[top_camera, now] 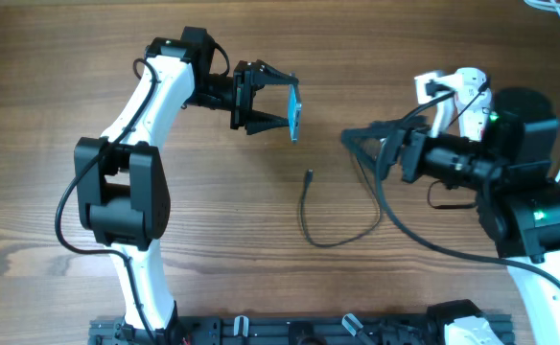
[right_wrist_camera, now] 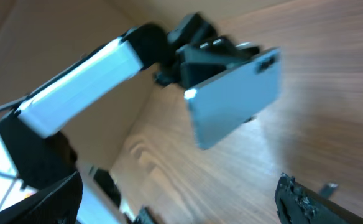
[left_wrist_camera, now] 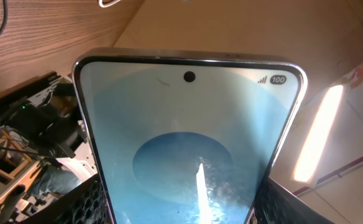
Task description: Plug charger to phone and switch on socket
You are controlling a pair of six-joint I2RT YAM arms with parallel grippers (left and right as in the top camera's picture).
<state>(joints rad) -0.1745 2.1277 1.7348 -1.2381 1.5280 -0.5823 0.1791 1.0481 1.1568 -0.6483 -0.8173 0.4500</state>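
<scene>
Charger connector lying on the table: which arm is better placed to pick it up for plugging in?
Right. The left hand is shut on the phone, held above the table. The right hand is open and empty, and the charger connector lies near it.

Overhead looks straight down; both wrist views share the phone (left_wrist_camera: 188, 155)

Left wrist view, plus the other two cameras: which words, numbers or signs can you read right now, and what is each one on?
"100": in the battery pill at the top right of the phone screen, left wrist view.
Signal-bars icon, no letters: just left of that pill.
Right wrist view: the phone's back is blurred; nothing can be read.
Overhead view: the phone is too small and steeply angled; no text can be read anywhere.
</scene>
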